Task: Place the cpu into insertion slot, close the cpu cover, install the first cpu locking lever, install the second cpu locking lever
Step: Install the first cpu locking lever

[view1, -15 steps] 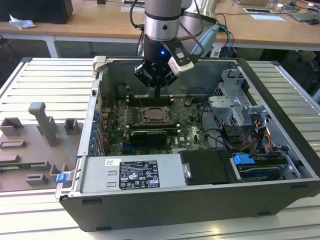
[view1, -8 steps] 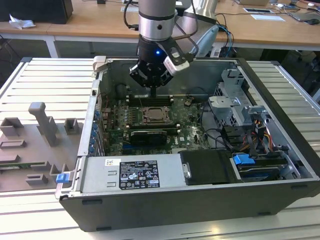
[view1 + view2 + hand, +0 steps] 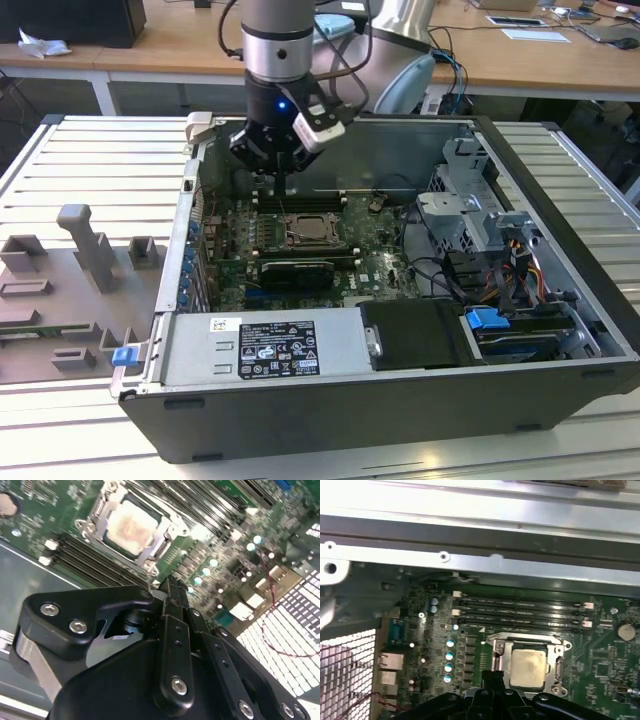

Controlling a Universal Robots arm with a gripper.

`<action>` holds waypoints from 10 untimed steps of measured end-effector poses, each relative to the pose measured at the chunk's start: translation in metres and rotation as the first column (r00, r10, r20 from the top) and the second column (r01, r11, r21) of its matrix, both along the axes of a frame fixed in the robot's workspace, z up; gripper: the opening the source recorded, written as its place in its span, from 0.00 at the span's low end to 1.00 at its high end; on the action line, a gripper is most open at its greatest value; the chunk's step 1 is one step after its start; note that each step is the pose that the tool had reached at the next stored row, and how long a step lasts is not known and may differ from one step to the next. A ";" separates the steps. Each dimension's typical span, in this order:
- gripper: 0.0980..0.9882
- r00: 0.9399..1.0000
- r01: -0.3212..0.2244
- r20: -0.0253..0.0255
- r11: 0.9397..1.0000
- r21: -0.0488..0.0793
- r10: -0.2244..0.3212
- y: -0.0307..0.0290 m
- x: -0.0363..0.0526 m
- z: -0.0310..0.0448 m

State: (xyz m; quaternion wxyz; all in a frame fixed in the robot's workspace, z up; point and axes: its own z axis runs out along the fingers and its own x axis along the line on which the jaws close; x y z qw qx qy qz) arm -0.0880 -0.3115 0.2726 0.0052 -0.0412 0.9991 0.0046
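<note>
Hovering clenched and empty, claw (image 3: 283,178); chip (image 3: 527,666) lies in socket (image 3: 498,649) just below and ahead of its tips. Risk: descending off-line, tips could gouge surrounding board (image 3: 600,670).

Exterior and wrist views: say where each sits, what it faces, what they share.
Exterior view: off the arm, above the open computer case, looking down; arm, gripper show.
First wrist view: on the arm, facing cpu and memory slots; gripper tip shows.
Second wrist view: on the arm, facing cpu; gripper body shows.
Shared: the cpu.
</note>
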 end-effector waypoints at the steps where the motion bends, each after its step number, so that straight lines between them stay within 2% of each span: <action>1: 0.01 1.000 0.000 0.000 1.000 0.000 0.000 0.0000 -0.0029 -0.0002; 5: 0.01 1.000 0.000 0.000 1.000 0.000 0.000 0.0013 -0.0130 -0.0021; 10: 0.01 1.000 0.000 0.000 1.000 0.000 0.000 0.0105 -0.0141 -0.0073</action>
